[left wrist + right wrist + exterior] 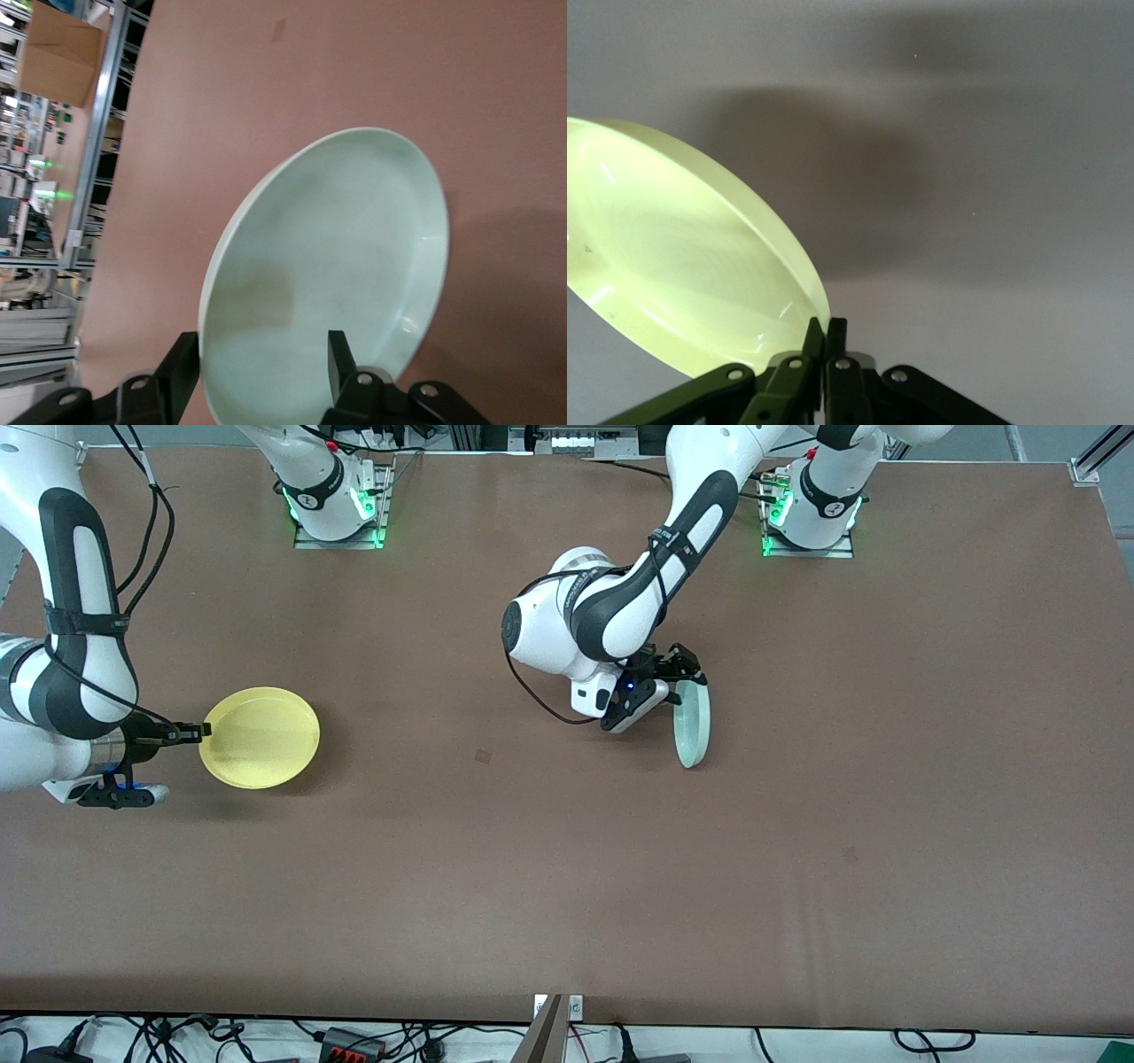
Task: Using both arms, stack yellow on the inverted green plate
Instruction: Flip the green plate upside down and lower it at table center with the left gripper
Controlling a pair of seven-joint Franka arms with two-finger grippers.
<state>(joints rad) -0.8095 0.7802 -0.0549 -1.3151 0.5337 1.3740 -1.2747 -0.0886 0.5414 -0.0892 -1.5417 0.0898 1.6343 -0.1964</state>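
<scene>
Only the yellow plate is in hand, and neither plate is stacked yet. The left gripper (687,677) is letting go of the rim of the green plate (692,726), which stands nearly on edge over the middle of the table (567,868); the front view shows it as a thin ellipse, its long axis running from the base edge of the table toward the camera edge. In the left wrist view one finger (340,361) lies across the plate's hollow face (337,274), the other outside it, so the plate is about halfway through its turn and judged not yet inverted. Whether its lower rim touches the table cannot be told.

The right gripper (197,732) is closed on the rim of the yellow plate (260,737), held roughly level, hollow side up, close to the table edge at the right arm's end. The right wrist view shows the fingers (813,347) pinched tight on the yellow rim (700,266) and a shadow below, suggesting it is lifted clear.

Relation governing the next move: the yellow plate lies well apart from the green one, toward the right arm's end, with bare table between them. Judgement: the green plate must be laid face down first; open room around it appears ample on all sides.
</scene>
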